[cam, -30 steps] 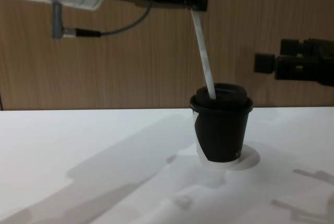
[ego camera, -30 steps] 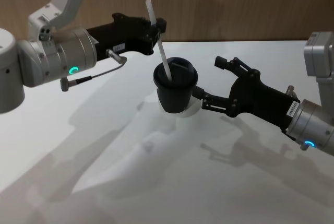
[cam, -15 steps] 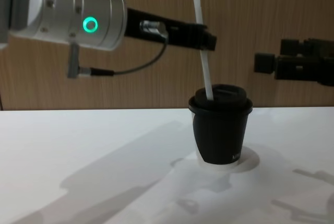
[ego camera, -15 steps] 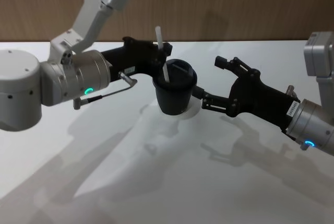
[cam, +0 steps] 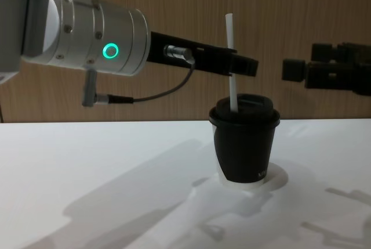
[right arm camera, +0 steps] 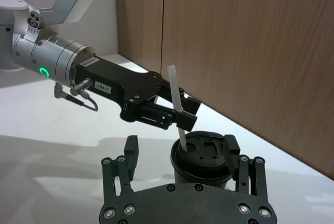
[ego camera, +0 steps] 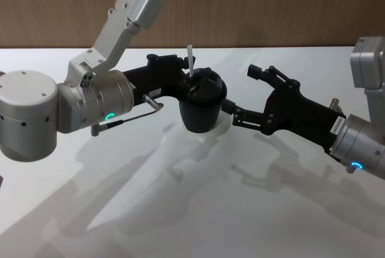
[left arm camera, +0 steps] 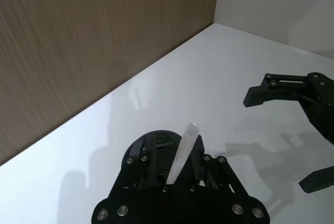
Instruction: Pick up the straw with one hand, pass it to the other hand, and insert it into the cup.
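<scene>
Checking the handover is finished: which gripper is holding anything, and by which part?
The left gripper has let go of the straw, its fingers open around it above the cup's lid; the right gripper holds nothing.

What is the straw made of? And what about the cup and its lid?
Straw: probably plastic, a thin, stiff, smooth white tube, slightly see-through in the left wrist view. Cup: looks like matte black paper with a white base rim. Lid: likely plastic, black and moulded with raised shapes. The left pincer has let go of the straw.

Straw [cam: 232, 80] lower end hidden inside cup [cam: 244, 144].
</scene>
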